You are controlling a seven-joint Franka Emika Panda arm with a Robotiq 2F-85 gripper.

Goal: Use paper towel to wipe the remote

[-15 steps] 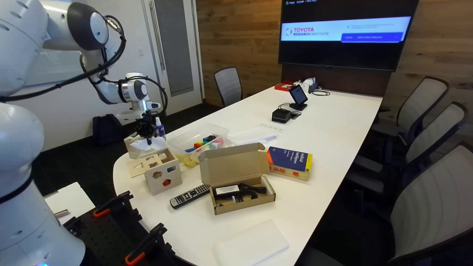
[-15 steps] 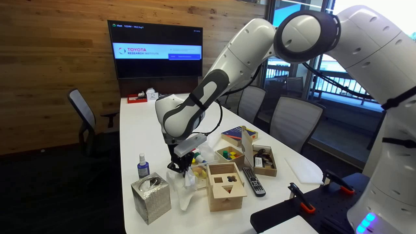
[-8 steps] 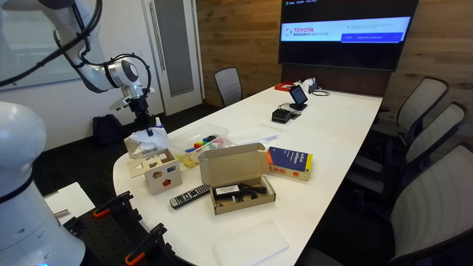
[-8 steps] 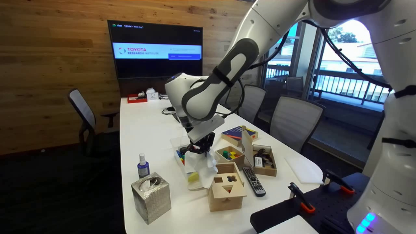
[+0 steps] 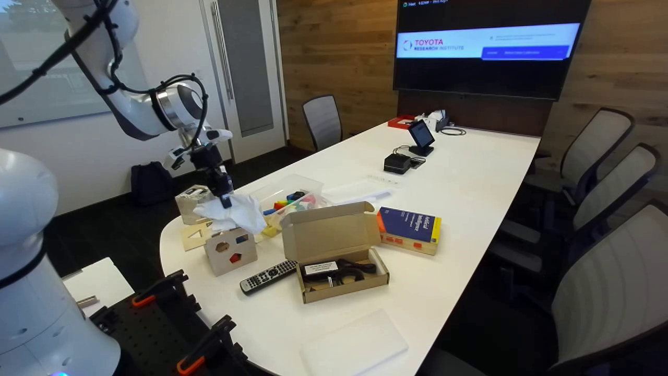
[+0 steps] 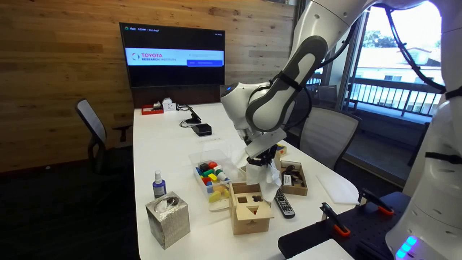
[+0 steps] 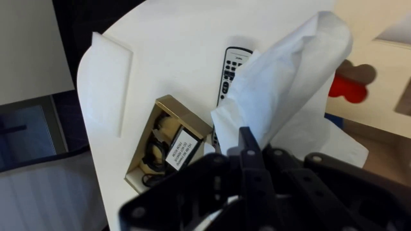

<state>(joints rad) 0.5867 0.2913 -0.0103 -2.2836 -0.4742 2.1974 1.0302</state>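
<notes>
Crowded white table (image 6: 162,141), robot arm (image 6: 306,66) out over one end

It's a long table, and the arm hangs out over it in both exterior views. The wall screen (image 6: 175,56) past the far end shows the Toyota Research Institute name. Next size down is a clear plastic tub (image 5: 279,187), then a cardboard box (image 5: 347,291) flipped open, then a wooden shape box (image 6: 240,209) with holes cut in it. A silvery tissue box (image 6: 171,225) sits off by the table edge.

The gripper (image 7: 259,146) is pinched nearly all the way, fingers (image 7: 252,160) close together, and it's got hold of the paper towel (image 7: 273,89). The towel's crumpled, hanging in the air by the wooden shape box and apart from the remote (image 7: 228,75); can't tell if it brushes the wood.

The remote itself lies flat on the table, buttons up, between the wooden shape box and the cardboard box, one end right by the cardboard. In the wrist view the towel hides a good chunk of it.

Smallest stuff, fwiw: colored blocks (image 6: 213,177) in the tub.
</notes>
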